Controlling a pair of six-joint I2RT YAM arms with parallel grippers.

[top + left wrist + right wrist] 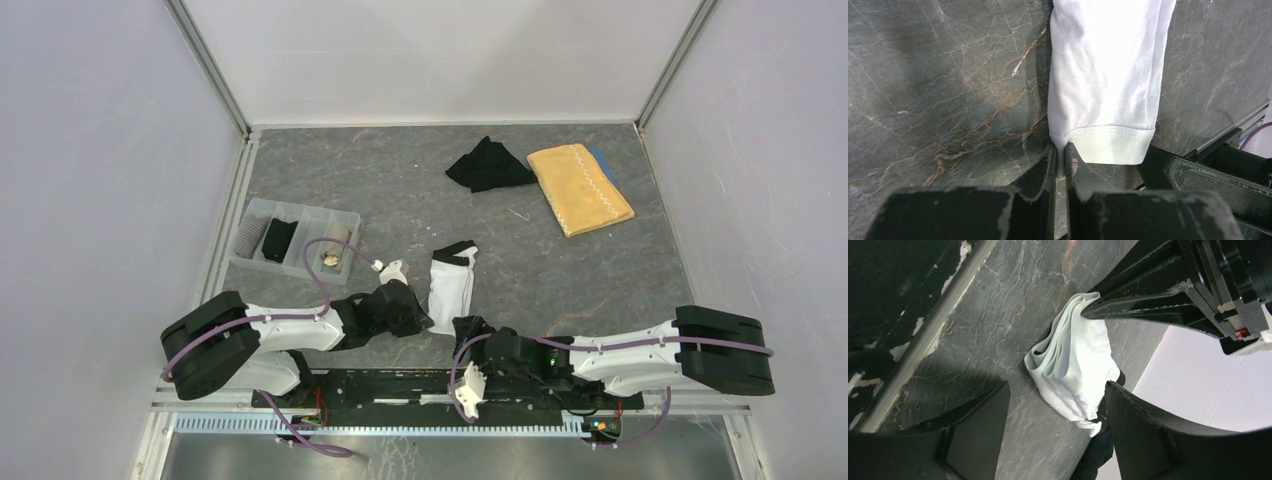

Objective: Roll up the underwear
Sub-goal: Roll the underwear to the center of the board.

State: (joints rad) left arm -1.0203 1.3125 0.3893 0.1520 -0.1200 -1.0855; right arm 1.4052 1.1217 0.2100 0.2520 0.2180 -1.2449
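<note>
White underwear (pixel 450 288) lies folded into a narrow strip on the table, with a black band (pixel 460 250) at its far end. My left gripper (pixel 424 318) is at its near left corner. In the left wrist view the left gripper (pixel 1062 152) is shut on the hem corner of the white underwear (pixel 1105 90). My right gripper (pixel 470 328) hovers by the near right end. It stands open (pixel 1057 390), with the white underwear (pixel 1075 360) lying between and beyond its fingers (pixel 980 425), untouched. More black underwear (pixel 488 165) lies crumpled at the back.
A mustard-yellow towel (pixel 580 188) lies at the back right. A clear divided tray (pixel 240 262) at the left holds rolled grey-striped (pixel 250 235), black (pixel 278 238) and beige (pixel 335 250) pieces. The metal rail (pixel 400 385) runs along the near edge.
</note>
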